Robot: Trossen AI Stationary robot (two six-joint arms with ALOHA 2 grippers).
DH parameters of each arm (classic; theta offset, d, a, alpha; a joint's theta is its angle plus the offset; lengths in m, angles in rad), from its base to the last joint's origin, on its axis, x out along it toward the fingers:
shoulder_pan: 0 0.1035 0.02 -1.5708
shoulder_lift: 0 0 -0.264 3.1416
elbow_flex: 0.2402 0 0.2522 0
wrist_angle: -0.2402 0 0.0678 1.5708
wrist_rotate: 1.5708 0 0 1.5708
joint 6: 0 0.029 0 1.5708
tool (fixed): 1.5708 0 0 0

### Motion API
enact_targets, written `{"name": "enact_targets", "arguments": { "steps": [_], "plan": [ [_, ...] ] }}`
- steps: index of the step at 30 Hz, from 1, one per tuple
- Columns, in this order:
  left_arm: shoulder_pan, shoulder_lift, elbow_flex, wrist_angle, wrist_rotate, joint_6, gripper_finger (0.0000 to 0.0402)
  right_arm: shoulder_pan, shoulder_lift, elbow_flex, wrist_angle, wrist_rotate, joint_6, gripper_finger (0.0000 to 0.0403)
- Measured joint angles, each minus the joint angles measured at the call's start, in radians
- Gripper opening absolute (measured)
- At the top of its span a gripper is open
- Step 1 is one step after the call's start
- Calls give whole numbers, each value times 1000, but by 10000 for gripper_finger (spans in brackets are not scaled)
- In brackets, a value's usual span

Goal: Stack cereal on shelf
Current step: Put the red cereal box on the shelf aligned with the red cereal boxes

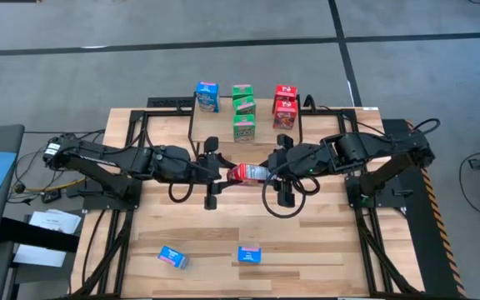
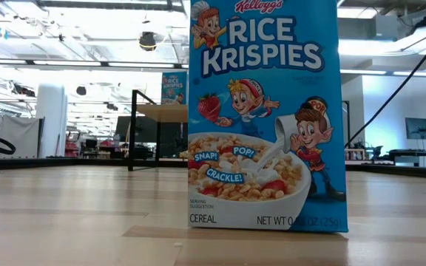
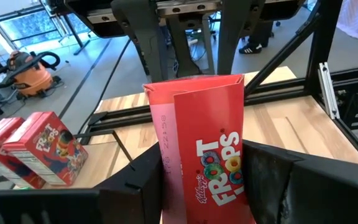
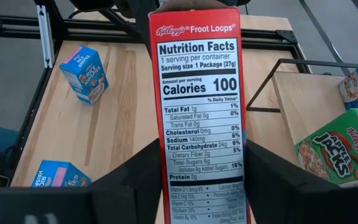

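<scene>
You had both claws meeting mid-table over one red box (image 1: pixel 247 172): the left claw (image 1: pixel 221 172) was clamped on one end, and the right claw's (image 1: pixel 272 172) fingers flanked the other end, narrowly parted, contact unclear. The shelf (image 1: pixel 223 125) stood just beyond, carrying other boxes.

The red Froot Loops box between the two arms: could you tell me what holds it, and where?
The left gripper clamps one end of the red box; the right gripper is still closing around the other end.

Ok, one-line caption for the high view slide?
Both grippers, left and right, meet on a red cardboard Froot Loops box mid-table, before the light-wood shelf.
</scene>
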Motion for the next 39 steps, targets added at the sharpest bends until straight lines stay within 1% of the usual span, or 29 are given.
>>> {"name": "enact_targets", "arguments": {
  "steps": [4, 9, 16, 20, 26, 29, 34, 39],
  "plan": [
    [4, 0, 0, -1, 0, -10, 155, 0, 0, 0, 0, -1, 0, 195],
    [4, 0, 0, -1, 1, -3, 157, 0, 0, 0, 0, -1, 2, 205],
    [16, 0, 0, 4, -14, -60, 166, 0, 0, 0, 0, -2, 4, 206],
    [16, 0, 0, 8, 20, -65, 166, 0, 0, 0, 0, -2, 6, 202],
    [16, 0, -1, 16, 14, -68, 166, 0, -2, 0, 0, -2, 3, 203],
    [17, 0, -1, 18, 40, -51, 168, 0, -2, 0, 0, -2, 3, 203],
    [23, 0, -1, 19, 55, -71, 188, 1, -2, 0, 0, -3, 1, 203],
    [23, 0, -1, 5, 56, -72, 229, 1, 0, 0, 0, -5, 0, 203]
  ]
}}
